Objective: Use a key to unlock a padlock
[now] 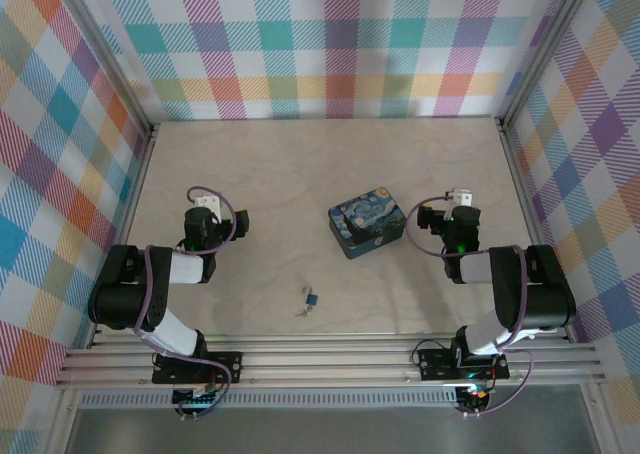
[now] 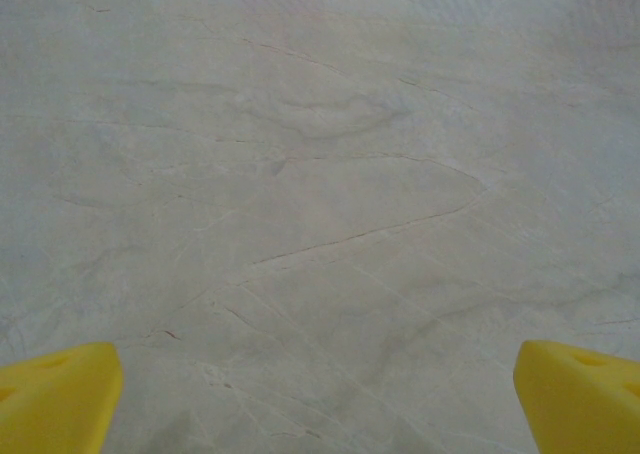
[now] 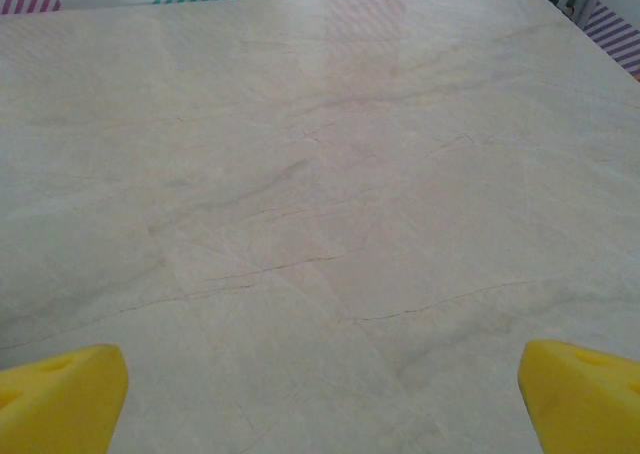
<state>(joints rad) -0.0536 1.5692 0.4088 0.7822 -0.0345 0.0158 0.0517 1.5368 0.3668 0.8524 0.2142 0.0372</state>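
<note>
Three items: tin, plus padlock (image 1: 313,299) and key (image 1: 300,312) lying close together between the arms. Left gripper (image 2: 318,404) and right gripper (image 3: 322,404): jaws wide, empty. Advised: pinch the tiny key squarely, low.

Nothing written can be read in any view: no text, label, brand, number or sign. The tin (image 1: 366,222), just right of centre in the overhead view, has a swirling night-sky painting on its lid, and any lettering there is too small to tell. The padlock (image 1: 312,299), at lower centre of the same view, is too tiny for any stamp or marking on its blue body to be made out.
</note>
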